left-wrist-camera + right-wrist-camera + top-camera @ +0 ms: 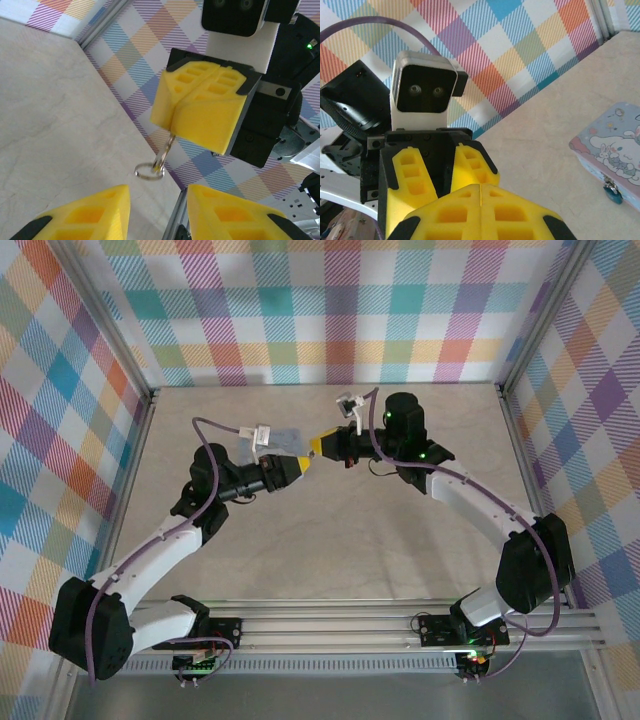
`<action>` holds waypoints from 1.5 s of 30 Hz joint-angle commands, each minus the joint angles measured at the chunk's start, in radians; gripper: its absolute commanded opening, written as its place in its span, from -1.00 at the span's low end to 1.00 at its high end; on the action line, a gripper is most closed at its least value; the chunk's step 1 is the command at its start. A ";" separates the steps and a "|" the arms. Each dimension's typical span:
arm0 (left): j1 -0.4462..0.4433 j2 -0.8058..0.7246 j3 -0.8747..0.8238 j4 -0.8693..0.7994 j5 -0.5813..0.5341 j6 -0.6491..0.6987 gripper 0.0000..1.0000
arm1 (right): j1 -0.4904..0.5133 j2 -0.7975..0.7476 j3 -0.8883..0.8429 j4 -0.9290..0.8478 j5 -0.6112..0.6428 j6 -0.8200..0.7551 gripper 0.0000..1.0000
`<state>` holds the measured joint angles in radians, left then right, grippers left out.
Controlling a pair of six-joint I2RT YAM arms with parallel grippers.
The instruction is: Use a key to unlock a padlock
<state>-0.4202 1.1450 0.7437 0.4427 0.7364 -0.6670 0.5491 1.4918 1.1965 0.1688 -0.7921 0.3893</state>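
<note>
Right fingers [200, 110] tight on the key [167, 150]; left fingers [90, 215] apart, empty, opposite; padlock [611, 192] on the tin [607, 145] aside

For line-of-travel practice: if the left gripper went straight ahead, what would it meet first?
Probably the silver metal key ring hanging from the shut, yellow-fingered right gripper; depth is unclear.

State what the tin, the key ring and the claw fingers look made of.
Tin: likely painted metal, with a glossy cartoon print.
Key ring: bare metal wire, with silvery glints.
Right claw fingers: matte yellow plastic, probably printed, with moulded pockets.
</note>
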 commanded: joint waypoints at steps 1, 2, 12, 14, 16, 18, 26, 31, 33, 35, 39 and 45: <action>0.013 0.004 0.043 0.058 0.036 -0.011 -0.31 | -0.003 0.002 -0.005 0.044 -0.054 0.020 -1.00; 0.013 0.004 0.046 0.056 0.035 -0.014 -0.31 | -0.003 0.004 -0.005 0.046 -0.059 0.024 -1.00; 0.013 0.019 0.055 0.045 0.046 -0.002 -0.37 | -0.003 0.000 -0.005 0.054 -0.075 0.043 -1.00; 0.012 0.019 0.057 0.045 0.049 -0.003 -0.41 | -0.003 0.001 -0.006 0.058 -0.078 0.046 -1.00; 0.012 0.019 0.060 0.044 0.050 -0.003 -0.46 | -0.003 0.002 -0.006 0.061 -0.080 0.053 -1.00; 0.013 0.020 0.066 0.033 0.045 -0.006 -0.51 | -0.003 0.003 -0.006 0.064 -0.085 0.060 -1.00; 0.013 0.021 0.068 0.011 0.050 -0.004 -1.00 | -0.002 0.003 -0.004 0.062 -0.088 0.084 -1.00; 0.012 0.009 0.058 -0.041 0.015 0.026 -1.00 | -0.002 0.003 -0.002 0.053 -0.058 0.111 -0.94; 0.013 0.006 0.057 -0.062 0.003 0.041 -1.00 | -0.002 0.008 0.002 0.054 -0.045 0.137 -0.82; 0.012 0.000 0.054 -0.078 -0.017 0.060 -1.00 | -0.002 0.003 0.002 0.036 -0.001 0.152 -0.22; 0.012 -0.023 0.056 -0.144 -0.062 0.113 -1.00 | -0.002 -0.013 0.001 -0.008 0.049 0.175 0.12; 0.012 -0.039 0.051 -0.158 -0.088 0.128 -1.00 | -0.001 -0.008 -0.046 0.049 0.044 0.242 0.12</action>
<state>-0.4171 1.1297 0.7860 0.2913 0.6712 -0.5739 0.5442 1.4971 1.1816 0.1822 -0.7559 0.5850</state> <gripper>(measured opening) 0.046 0.567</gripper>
